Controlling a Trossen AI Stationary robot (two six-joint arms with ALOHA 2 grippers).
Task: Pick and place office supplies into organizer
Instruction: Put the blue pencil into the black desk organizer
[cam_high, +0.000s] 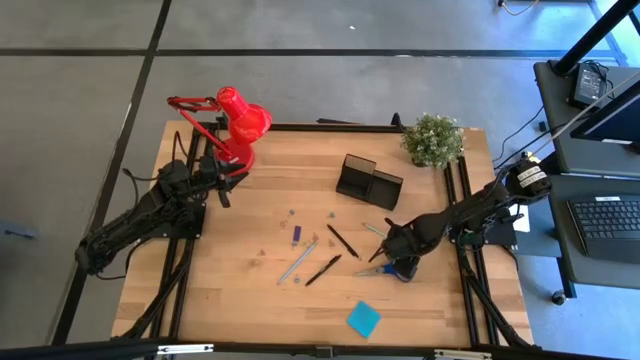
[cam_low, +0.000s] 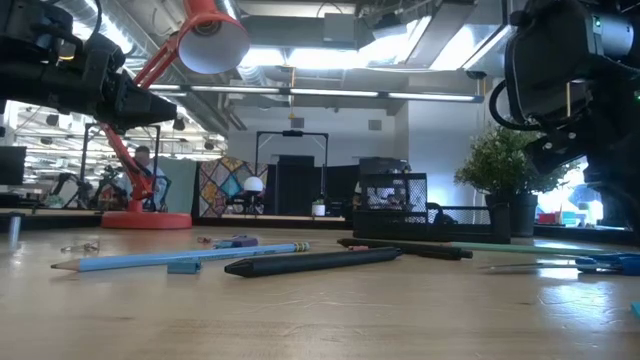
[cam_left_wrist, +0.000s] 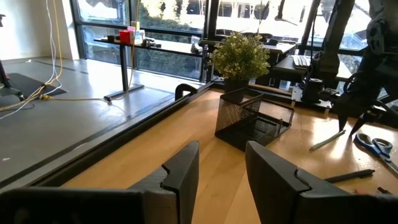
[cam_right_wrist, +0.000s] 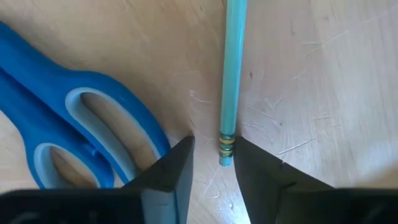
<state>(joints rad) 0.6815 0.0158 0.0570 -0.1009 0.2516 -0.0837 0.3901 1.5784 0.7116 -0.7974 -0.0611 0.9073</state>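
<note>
My right gripper (cam_right_wrist: 214, 152) points down at the table's right part (cam_high: 388, 243), open. Its two fingers stand on either side of the banded end of a teal pencil (cam_right_wrist: 231, 74), which lies flat on the wood; a small gap shows on each side. Blue-handled scissors (cam_right_wrist: 81, 124) lie flat right beside that gripper (cam_high: 398, 268). The black mesh organizer (cam_high: 368, 180) stands toward the far edge, near the middle. My left gripper (cam_left_wrist: 222, 168) waits open and level above the table's far left (cam_high: 222, 188), holding nothing.
Two black pens (cam_high: 342, 240) (cam_high: 323, 270), a light blue pencil (cam_high: 298, 260), a short purple marker (cam_high: 296, 234) and tiny bits lie mid-table. A teal sticky-note pad (cam_high: 363, 319) lies near the front edge. A red lamp (cam_high: 240, 120) and a potted plant (cam_high: 433, 140) stand at the back.
</note>
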